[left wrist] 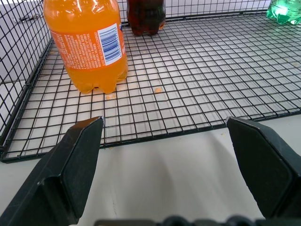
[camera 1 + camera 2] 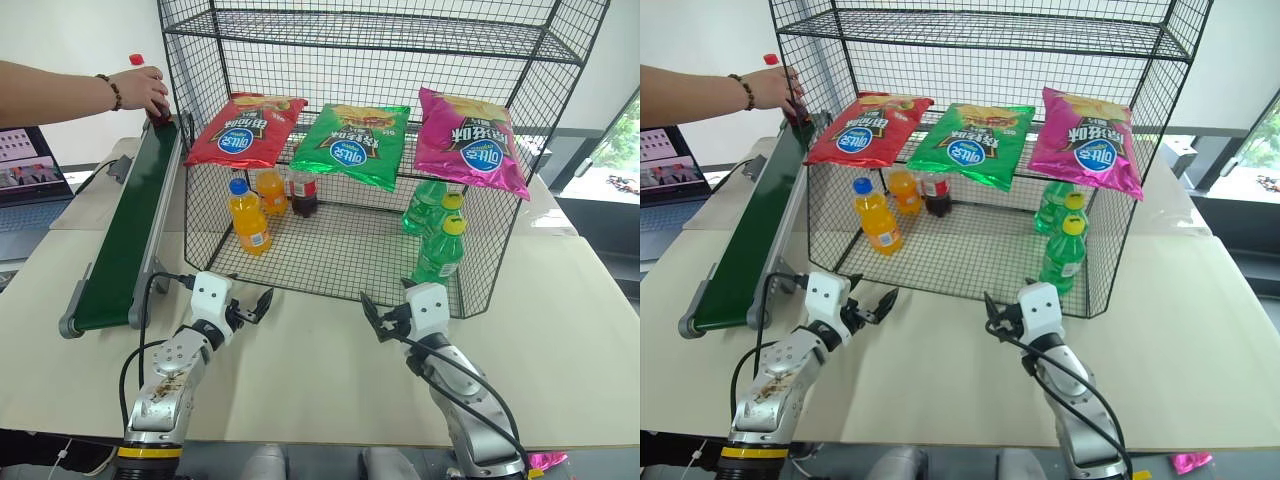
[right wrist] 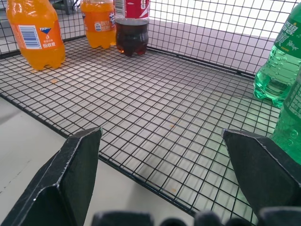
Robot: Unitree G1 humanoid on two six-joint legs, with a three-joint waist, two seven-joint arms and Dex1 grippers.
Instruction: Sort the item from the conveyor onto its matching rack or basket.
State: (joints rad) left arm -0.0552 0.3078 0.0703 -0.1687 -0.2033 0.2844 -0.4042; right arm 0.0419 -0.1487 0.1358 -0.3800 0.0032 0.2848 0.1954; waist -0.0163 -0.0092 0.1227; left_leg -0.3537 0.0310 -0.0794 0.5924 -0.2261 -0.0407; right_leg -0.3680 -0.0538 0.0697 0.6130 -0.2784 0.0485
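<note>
Cola bottle: upright at far end of conveyor, held in a person's hand, well beyond left gripper, the nearer; both grippers' fingers spread, nothing held; right gripper farther.

Conveyor on bench, left of basket. Cola bottle at conveyor's far end, under a person's hand. Chip bags above basket.
</note>
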